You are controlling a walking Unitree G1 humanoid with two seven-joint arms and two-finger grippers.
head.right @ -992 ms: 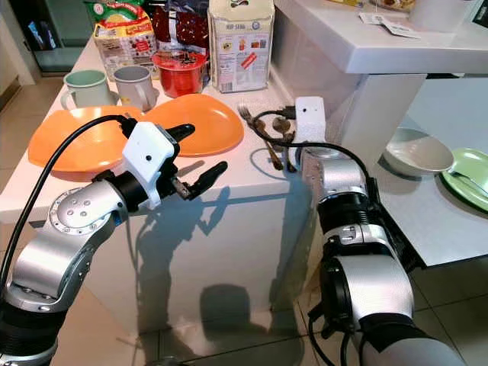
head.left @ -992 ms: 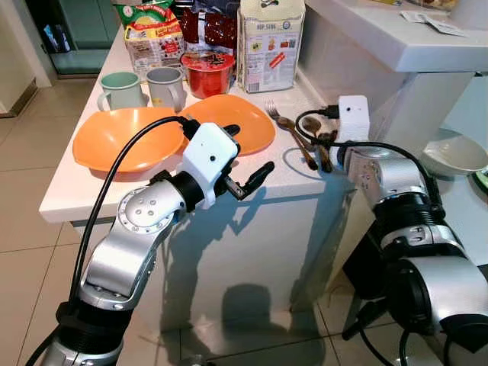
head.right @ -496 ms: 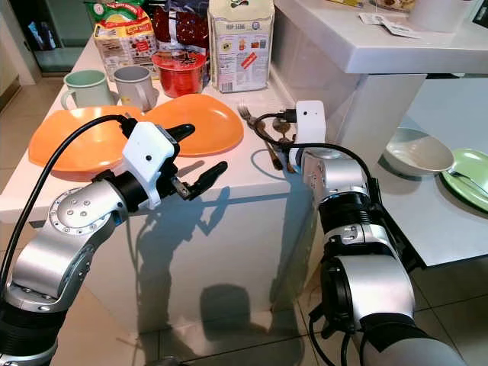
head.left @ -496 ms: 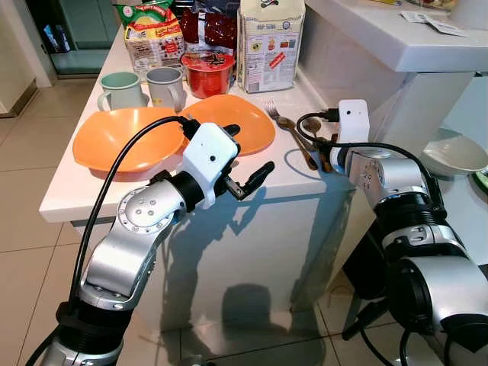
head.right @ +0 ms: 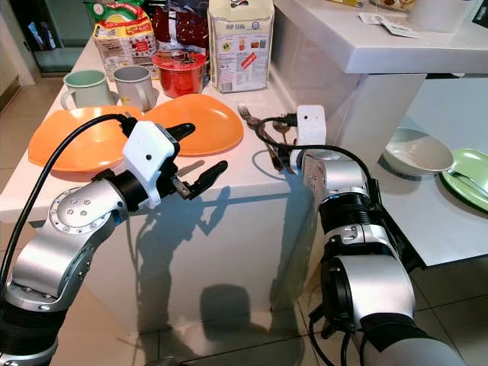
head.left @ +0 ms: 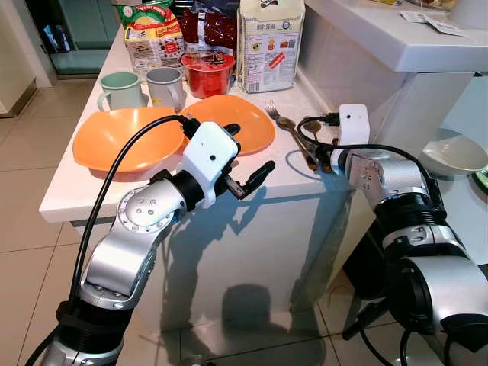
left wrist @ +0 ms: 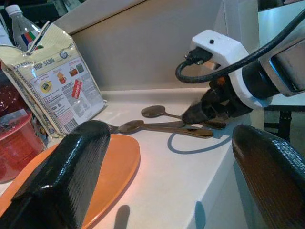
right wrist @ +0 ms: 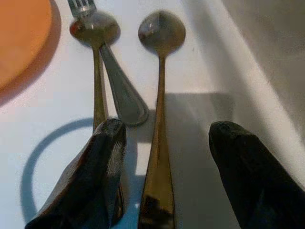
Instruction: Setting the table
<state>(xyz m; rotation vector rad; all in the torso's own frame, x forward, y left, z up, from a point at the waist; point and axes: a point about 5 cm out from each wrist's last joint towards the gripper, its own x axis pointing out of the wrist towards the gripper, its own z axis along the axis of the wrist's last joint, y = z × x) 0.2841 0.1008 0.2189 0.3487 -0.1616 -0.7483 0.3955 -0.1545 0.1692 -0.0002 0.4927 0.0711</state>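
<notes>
A fork and two bronze spoons lie on the white counter, right of two orange plates. My right gripper is low over the handle ends and open. Its fingers stand either side of the right spoon's handle, and the left finger lies over the other spoon's handle. The fork's handle ends just ahead of that finger. My left gripper hangs open and holds nothing at the counter's front edge, beside the nearer orange plate.
Two mugs, a red tub and food packets crowd the counter's back. A raised white ledge borders the cutlery on the right. A grey bowl and a green plate sit on a lower table at right.
My right wrist has shifted slightly lower and nearer along the cutlery handles. The left arm has not moved.
</notes>
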